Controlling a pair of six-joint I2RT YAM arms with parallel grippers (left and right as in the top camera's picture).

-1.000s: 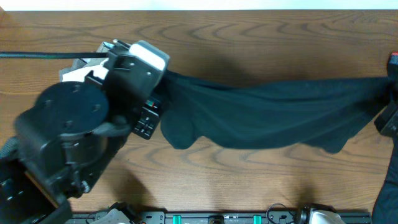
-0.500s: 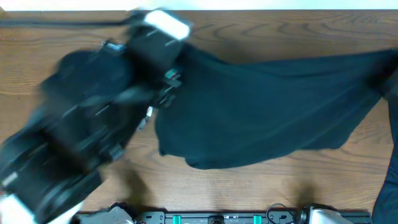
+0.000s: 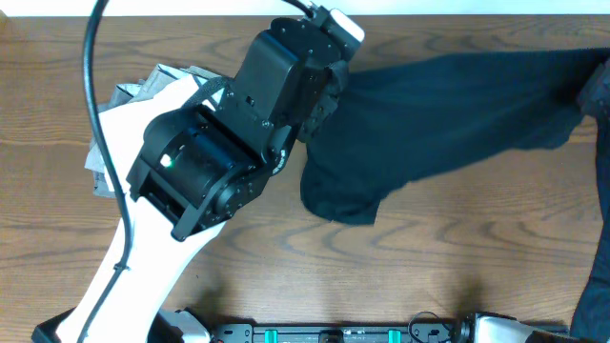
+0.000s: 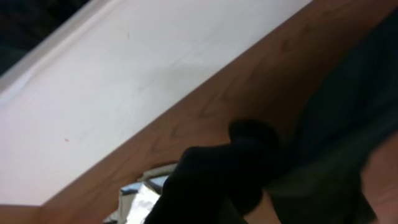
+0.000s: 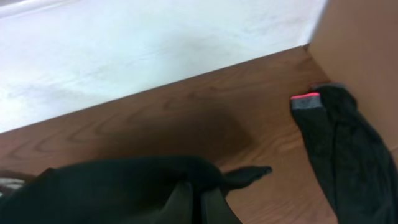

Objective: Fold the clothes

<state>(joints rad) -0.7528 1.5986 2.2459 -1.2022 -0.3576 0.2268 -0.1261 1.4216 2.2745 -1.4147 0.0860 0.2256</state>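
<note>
**Landmark:** black T-shirt (image 3: 457, 114), held up by both grippers over the far half of the table (image 3: 429, 276) from its middle to its right edge.

**Free room:**
- A broad strip of bare wood in front of the shirt, reaching to the near rail (image 3: 334, 334).
- Bare wood at the near left, beyond the arm.

**Obstacles:**
- The bulk of the left arm (image 3: 229, 143) sits over the shirt's left end, with a black cable (image 3: 89, 57) looping beside it.
- A crumpled grey-white cloth pile (image 3: 119, 95) lies left of the shirt, partly under that arm.
- A second dark garment with grey-and-red trim (image 5: 336, 143) lies off the shirt's right end, by a brown wall (image 5: 360, 43).
- The right arm (image 3: 475, 328) stands in front of the shirt's right end.
</note>
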